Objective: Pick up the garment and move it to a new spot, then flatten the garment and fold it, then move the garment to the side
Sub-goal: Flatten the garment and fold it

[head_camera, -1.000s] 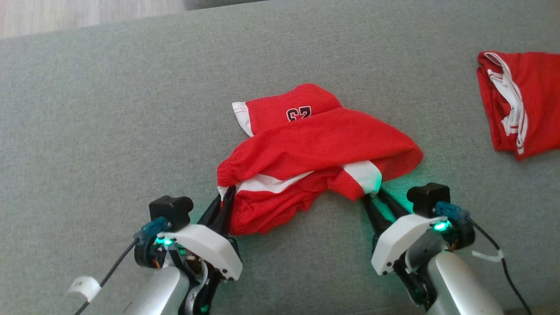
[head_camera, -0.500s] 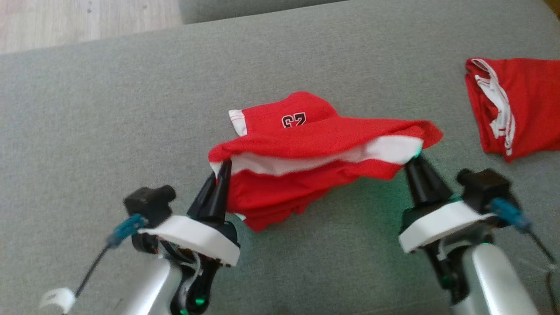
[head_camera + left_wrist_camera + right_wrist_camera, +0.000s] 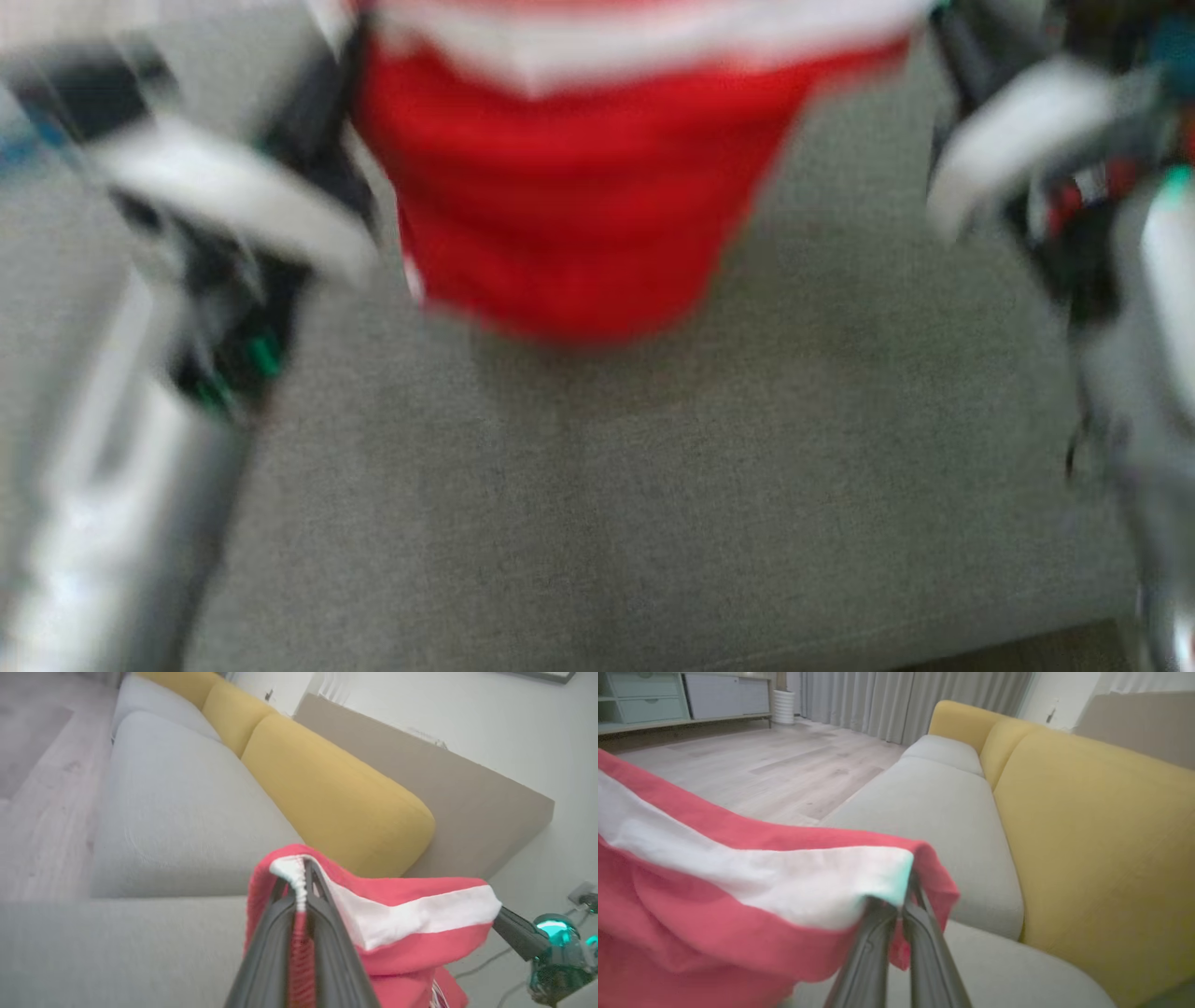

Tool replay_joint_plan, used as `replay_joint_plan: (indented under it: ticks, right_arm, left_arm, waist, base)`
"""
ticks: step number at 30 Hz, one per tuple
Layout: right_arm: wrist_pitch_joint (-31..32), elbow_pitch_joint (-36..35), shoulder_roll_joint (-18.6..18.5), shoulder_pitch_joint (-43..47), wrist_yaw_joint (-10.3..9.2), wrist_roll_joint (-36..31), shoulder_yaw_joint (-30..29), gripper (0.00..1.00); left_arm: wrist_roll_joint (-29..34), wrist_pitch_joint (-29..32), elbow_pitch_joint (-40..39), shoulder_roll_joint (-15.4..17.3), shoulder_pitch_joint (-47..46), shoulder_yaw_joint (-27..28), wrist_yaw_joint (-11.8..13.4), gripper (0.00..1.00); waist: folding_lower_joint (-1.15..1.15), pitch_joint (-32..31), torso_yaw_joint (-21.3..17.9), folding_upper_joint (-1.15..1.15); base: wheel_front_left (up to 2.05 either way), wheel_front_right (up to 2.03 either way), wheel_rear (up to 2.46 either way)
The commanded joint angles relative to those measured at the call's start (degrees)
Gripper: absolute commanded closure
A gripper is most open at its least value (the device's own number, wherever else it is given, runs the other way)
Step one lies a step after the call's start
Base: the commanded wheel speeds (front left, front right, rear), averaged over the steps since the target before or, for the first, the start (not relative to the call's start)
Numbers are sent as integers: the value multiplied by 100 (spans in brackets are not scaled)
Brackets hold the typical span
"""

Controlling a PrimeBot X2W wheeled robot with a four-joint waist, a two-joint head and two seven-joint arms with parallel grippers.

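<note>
The red garment (image 3: 579, 205), crumpled on the grey sofa seat (image 3: 653, 504) a second ago, now hangs raised over that seat, stretched between both claws. The left gripper (image 3: 299, 879) stays clamped on the elastic waistband. The right gripper (image 3: 906, 900), apart before, now pinches the white-striped corner. The head view is blurred.

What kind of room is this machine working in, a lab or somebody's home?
It looks like a home living room, or a mock-up of one: a long grey sofa with yellow back cushions, a pale wood-look floor, and full-length grey curtains beside a low cabinet.
</note>
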Motion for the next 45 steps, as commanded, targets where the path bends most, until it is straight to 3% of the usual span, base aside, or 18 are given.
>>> replay_joint_plan:
  ticks: [1, 5, 10, 15, 22, 28, 32, 38, 41, 45]
  right_arm:
    - [-16, -22, -18, -333, 39, 73, 165, 100]
    - [-524, 877, 92, -1811, 39, 41, 241, 100]
    - [-1685, 1721, 385, -3022, 39, -699, -231, 100]
    - [-1821, 2074, 295, -2783, 39, -990, -178, 100]
    - [-1091, 2113, -165, -1612, 39, -563, 316, 100]
    - [74, 1163, -808, -166, 39, 312, 743, 100]
    - [966, 64, -1188, 948, 39, 825, 552, 100]
    - [2381, -1851, -1399, 2792, 39, 949, -361, 100]
    - [2978, -2768, -1299, 3567, 39, 823, -888, 100]
    - [3143, -3480, -1157, 3869, 39, 640, -1201, 100]
  left_arm:
    - [54, 2, -54, 220, -475, 349, -11, 100]
    - [367, -457, 594, 268, -1697, 655, -60, 100]
    - [769, -1594, 1119, 166, -2836, 878, -322, 100]
    - [651, -1915, 1309, 92, -2581, 738, -522, 100]
    - [476, -1802, 1383, 142, -1140, 109, -616, 100]
    - [45, -1536, 1114, 111, 660, -408, -631, 100]
    - [-278, -1247, 465, 205, 1737, -578, -496, 100]
    - [-656, -646, -1287, 630, 3137, -699, 118, 100]
    - [-767, -392, -2131, 833, 3651, -723, 488, 100]
    - [-818, -347, -2609, 878, 3853, -636, 767, 100]
  waist:
    - [-2, 296, -69, 0]
    - [-2, 633, -148, 0]
    - [-2, 811, -139, 0]
    - [-2, 720, -63, 0]
    - [-2, 493, 13, 0]
    - [-2, 70, 116, 0]
    - [-2, -288, 184, 0]
    - [-2, -620, 276, 0]
    - [-2, -629, 333, 0]
    - [-2, -547, 398, 0]
  base:
    - [0, 0, 0]
    - [0, 0, 0]
    - [0, 0, 0]
    - [0, 0, 0]
    - [0, 0, 0]
    - [0, 0, 0]
    - [0, 0, 0]
    - [0, 0, 0]
    - [0, 0, 0]
    - [0, 0, 0]
